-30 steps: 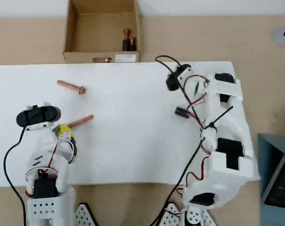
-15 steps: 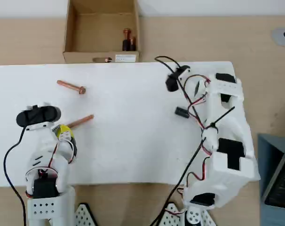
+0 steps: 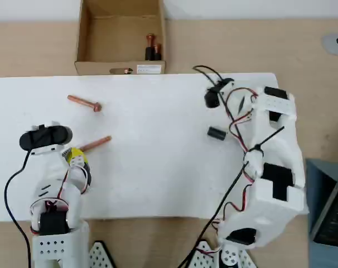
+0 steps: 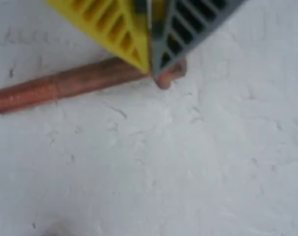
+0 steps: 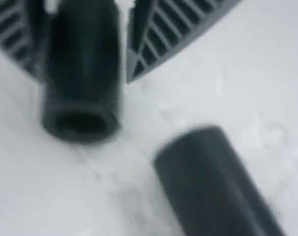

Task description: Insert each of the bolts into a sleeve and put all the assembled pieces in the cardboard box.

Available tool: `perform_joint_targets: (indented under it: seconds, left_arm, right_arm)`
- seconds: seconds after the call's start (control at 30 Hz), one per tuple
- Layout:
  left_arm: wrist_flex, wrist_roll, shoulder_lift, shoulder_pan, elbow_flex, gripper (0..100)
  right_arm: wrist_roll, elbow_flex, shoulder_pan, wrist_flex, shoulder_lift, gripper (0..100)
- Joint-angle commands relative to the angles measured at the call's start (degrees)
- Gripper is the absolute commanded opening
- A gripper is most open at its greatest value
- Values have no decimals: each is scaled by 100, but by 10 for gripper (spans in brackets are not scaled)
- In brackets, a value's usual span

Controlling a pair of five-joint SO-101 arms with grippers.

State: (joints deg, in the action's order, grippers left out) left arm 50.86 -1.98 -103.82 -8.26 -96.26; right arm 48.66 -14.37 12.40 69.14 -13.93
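Currently: left end effector (image 4: 151, 66) pressed together, tips on a bolt (image 4: 75, 87) near its head, at 9 o'clock on the white sheet (image 3: 152, 173). A second bolt (image 3: 84, 103) lies apart at 10 o'clock. Right end effector (image 5: 82, 69) pinches a sleeve (image 5: 82, 103); a loose sleeve (image 3: 216, 133) lies near it on the sheet, at 3 o'clock. Box (image 3: 81, 39) at 11 o'clock on the counter (image 3: 230, 44) holds assembled pieces (image 3: 152, 49).
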Motion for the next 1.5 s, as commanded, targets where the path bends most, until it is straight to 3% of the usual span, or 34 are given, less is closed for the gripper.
perform_joint_targets:
  seconds: [0.0,0.37,0.6,0.9,1.17,1.47]
  left_arm:
    - [26,-18,-57,9,-70,3]
    - [26,-18,-57,9,-70,3]
    - [26,-26,-57,9,-70,3]
    - [26,-35,-57,9,-70,3]
    - [26,-44,-57,53,-70,3]
    - [-9,-9,-57,18,70,5]
  right_arm:
    - [62,-31,180,79,-66,52]
    - [149,101,48,105,-4,11]
    - [-308,620,-453,299,699,11]
    - [-1336,1877,-1015,1380,1560,11]
    - [-2813,3011,-1033,2796,2378,11]
    - [-3727,2448,-866,3279,4215,10]
